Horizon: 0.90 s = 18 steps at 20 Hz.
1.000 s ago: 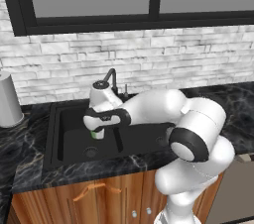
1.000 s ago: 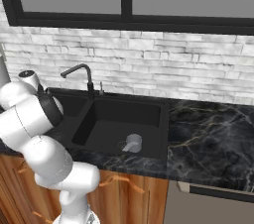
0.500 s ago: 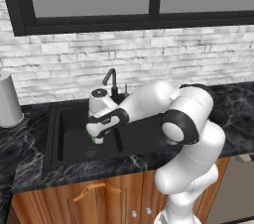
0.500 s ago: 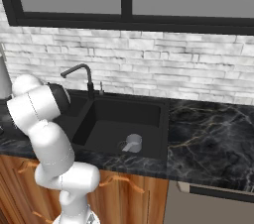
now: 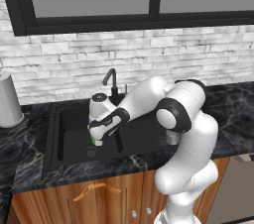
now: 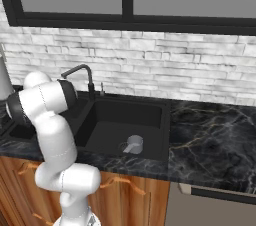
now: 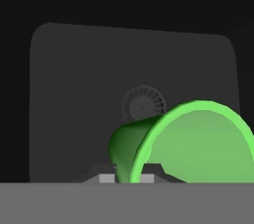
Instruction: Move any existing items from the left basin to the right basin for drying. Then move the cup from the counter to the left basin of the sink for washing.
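Note:
My gripper (image 5: 96,141) hangs low inside the left basin (image 5: 69,134), shut on the green cup (image 5: 91,131). In the hand view the cup (image 7: 188,143) lies tilted between my gripper's tips (image 7: 130,177), its open rim near the camera. Below it are the left basin's black floor (image 7: 74,94) and round drain (image 7: 143,103), with nothing else on the floor that shows. The right basin (image 6: 125,120) holds a pale grey mug (image 6: 133,144). My arm hides part of the right basin (image 5: 144,136) in the left base view.
The black gooseneck faucet (image 5: 110,77) stands behind the sink's divider, close above my arm. A grey cylindrical canister (image 5: 9,100) stands on the counter (image 5: 30,148) left of the sink. Marble counter (image 6: 215,145) stretches to the right of the sink.
The hand has sunk a little deeper into the left basin with the cup. The arm's elbow has swung left and forward over the sink.

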Tool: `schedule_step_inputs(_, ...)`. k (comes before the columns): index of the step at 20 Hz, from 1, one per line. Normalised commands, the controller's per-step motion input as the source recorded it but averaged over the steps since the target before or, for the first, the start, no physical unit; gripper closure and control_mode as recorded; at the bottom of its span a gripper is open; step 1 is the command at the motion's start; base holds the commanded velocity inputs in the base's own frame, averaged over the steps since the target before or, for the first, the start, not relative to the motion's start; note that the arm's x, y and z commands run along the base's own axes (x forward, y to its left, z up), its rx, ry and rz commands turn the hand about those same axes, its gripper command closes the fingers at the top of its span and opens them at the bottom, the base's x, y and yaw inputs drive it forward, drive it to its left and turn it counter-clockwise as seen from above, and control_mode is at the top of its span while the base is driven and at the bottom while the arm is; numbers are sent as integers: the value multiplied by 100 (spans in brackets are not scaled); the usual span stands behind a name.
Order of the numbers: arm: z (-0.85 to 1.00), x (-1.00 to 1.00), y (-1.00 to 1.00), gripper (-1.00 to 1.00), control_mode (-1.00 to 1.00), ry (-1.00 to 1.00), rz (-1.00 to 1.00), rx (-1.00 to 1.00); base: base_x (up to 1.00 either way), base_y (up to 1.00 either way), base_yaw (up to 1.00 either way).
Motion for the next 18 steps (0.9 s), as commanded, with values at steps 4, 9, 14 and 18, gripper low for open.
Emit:
schedule_step_inputs(4, -27, 29, 0, 100, -100, 0, -2, -1, 0, 0, 0)
schedule_step_inputs(9, -31, 24, 0, 100, -100, 0, -2, -2, 0, 0, 0)
schedule_step_inputs(14, -33, 22, 0, 100, -100, 0, -3, -1, 0, 0, 0)
schedule_step_inputs(18, -27, 28, 0, 100, -100, 0, -3, 0, 0, 0, 0)
